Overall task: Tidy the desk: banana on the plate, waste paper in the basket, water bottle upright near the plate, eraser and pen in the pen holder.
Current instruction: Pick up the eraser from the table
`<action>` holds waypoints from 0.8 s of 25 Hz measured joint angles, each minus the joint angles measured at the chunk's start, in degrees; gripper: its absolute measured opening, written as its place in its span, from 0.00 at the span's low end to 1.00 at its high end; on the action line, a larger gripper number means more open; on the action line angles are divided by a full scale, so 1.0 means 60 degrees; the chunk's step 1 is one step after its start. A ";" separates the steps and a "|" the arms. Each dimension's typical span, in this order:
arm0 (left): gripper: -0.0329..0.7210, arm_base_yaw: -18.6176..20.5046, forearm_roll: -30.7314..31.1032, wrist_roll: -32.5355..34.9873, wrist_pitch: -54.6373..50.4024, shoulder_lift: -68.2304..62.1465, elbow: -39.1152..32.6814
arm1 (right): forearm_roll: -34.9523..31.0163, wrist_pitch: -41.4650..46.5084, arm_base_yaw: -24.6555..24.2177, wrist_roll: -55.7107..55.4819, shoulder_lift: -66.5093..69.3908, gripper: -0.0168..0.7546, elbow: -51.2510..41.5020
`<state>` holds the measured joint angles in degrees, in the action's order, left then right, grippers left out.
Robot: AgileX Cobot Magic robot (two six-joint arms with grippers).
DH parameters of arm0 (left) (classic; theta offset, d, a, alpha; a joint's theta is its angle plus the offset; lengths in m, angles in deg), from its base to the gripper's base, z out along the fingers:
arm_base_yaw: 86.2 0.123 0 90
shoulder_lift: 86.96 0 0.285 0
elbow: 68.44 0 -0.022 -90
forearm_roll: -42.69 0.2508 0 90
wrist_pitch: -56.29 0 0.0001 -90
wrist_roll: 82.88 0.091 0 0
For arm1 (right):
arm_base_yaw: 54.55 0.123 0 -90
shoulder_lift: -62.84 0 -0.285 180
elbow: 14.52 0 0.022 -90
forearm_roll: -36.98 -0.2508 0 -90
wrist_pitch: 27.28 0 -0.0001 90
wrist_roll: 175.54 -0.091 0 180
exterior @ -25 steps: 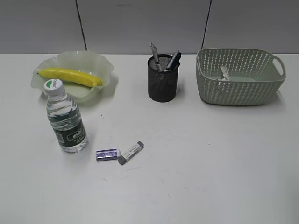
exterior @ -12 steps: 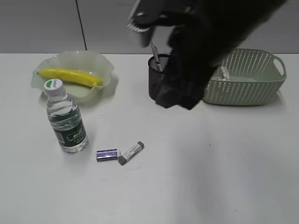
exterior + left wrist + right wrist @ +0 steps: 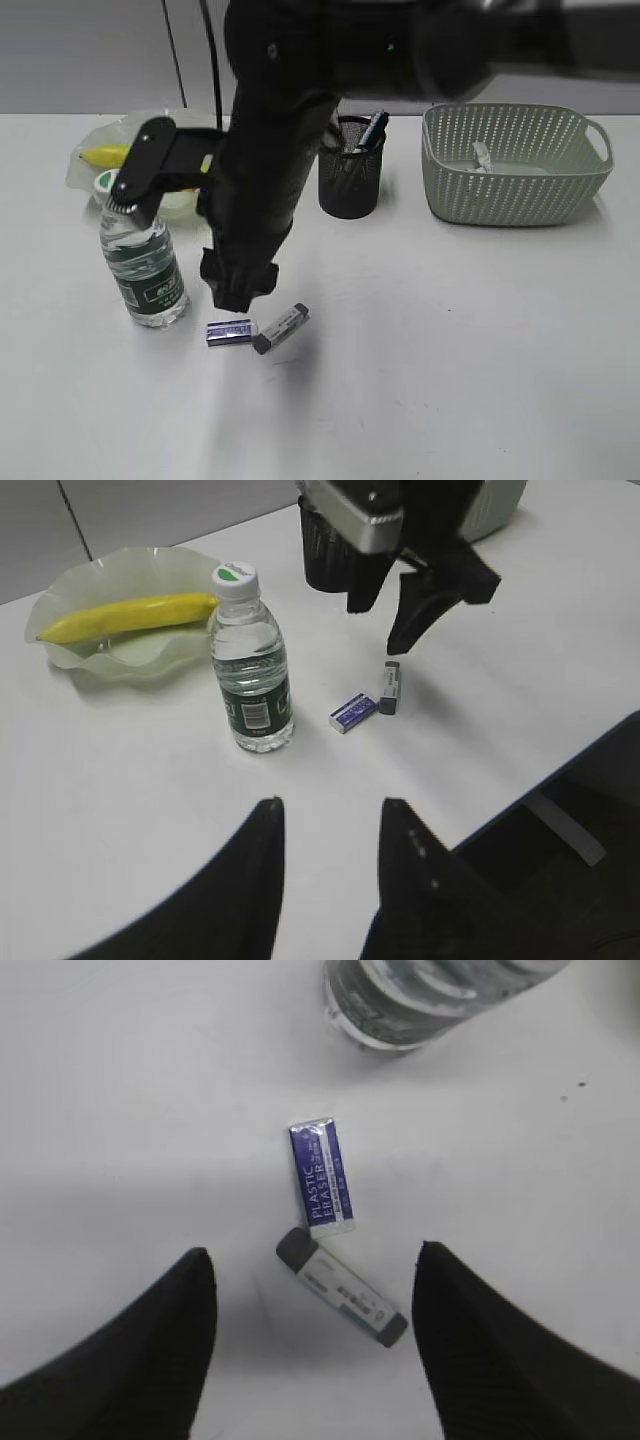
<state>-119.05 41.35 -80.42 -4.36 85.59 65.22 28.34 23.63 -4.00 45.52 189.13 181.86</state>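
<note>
The banana (image 3: 125,615) lies on the wavy green plate (image 3: 75,660). The water bottle (image 3: 145,270) stands upright in front of the plate. A blue-sleeved eraser (image 3: 324,1174) and a grey-tipped eraser (image 3: 342,1287) lie on the white desk (image 3: 450,350). My right gripper (image 3: 314,1252) is open and empty, reaching across just above the erasers, its jaws either side of the grey one. The black mesh pen holder (image 3: 350,185) holds pens. The waste paper (image 3: 482,157) lies in the green basket (image 3: 515,185). My left gripper (image 3: 332,805) is open and empty over the desk's front part.
The right arm (image 3: 280,110) crosses the desk's middle and hides much of the plate in the exterior view. The bottle (image 3: 430,1000) stands close beside the erasers. The desk's front edge (image 3: 560,765) is near the left gripper. A grey wall runs behind.
My right arm has swung in from the upper right, leftward and down, and now hangs over the erasers. The objects on the desk have not moved.
</note>
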 joint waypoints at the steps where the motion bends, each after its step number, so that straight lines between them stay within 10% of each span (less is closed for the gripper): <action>1: 0.36 0.0000 0.0000 0.0000 0.0000 0.0000 0.0000 | 0.0000 -0.0020 0.0000 0.0000 0.0290 0.66 0.0055; 15: 0.36 0.0000 0.0078 -0.0061 0.0000 0.0000 0.0000 | -0.0155 -0.1357 0.0000 0.0000 0.2291 0.66 0.0339; 20: 0.36 0.0000 0.0081 -0.0061 0.0000 0.0000 0.0000 | -0.0174 -0.1538 0.0000 0.0000 0.2489 0.51 0.0373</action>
<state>-119.05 41.84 -80.78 -4.36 85.59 65.22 27.30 14.40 -4.00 45.52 204.06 184.10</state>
